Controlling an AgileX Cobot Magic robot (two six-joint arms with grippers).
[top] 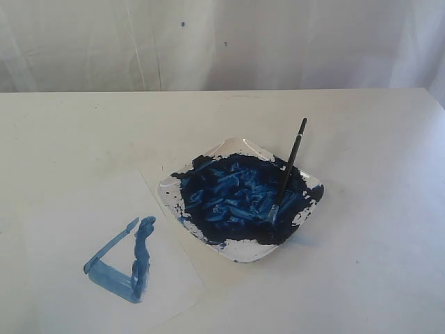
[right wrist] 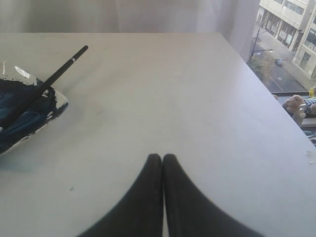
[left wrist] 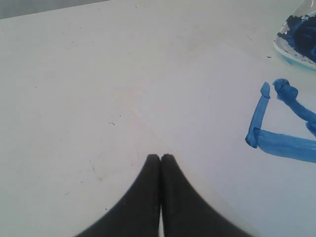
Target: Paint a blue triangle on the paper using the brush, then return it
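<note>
On the tabletop (top: pixel 375 139), the paper (top: pixel 83 209) lies at the front left of the exterior view, with the triangle (top: pixel 111 280) near its middle. The dish (top: pixel 240 252) sits just right of it, meeting the sheet's right edge. The brush (top: pixel 288 170) rests in the dish, tip in the paint (top: pixel 229 195), handle leaning over the far right rim.

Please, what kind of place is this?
Probably an indoor room on an upper floor, used as a simple workspace: a plain white table, a white curtain, and a window looking down on a street.
</note>
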